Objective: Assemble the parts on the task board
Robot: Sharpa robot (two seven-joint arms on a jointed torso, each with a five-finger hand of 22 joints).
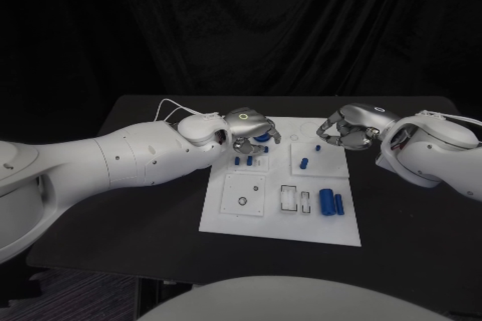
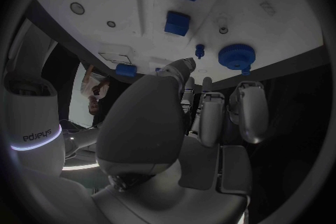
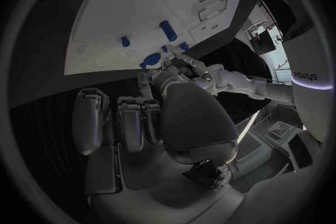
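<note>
Two hands hover over the task board's (image 1: 226, 220) far edge: the left hand (image 1: 248, 129) spread above the blue round part (image 1: 264, 136), the right hand (image 1: 347, 133) curled in, holding nothing. A misjudged descent could knock neighbouring small parts (image 1: 241, 160) from their sockets.

White task board (image 1: 226, 220) sits mid black table (image 1: 141, 216). Left hand (image 1: 248, 129) hovers over the board's far left part, fingers curled down near small blue pegs (image 1: 242, 160). Right hand (image 1: 347, 129) curled above the far right edge. Two blue cylinders (image 1: 331, 201) lie at the board's right side.
</note>
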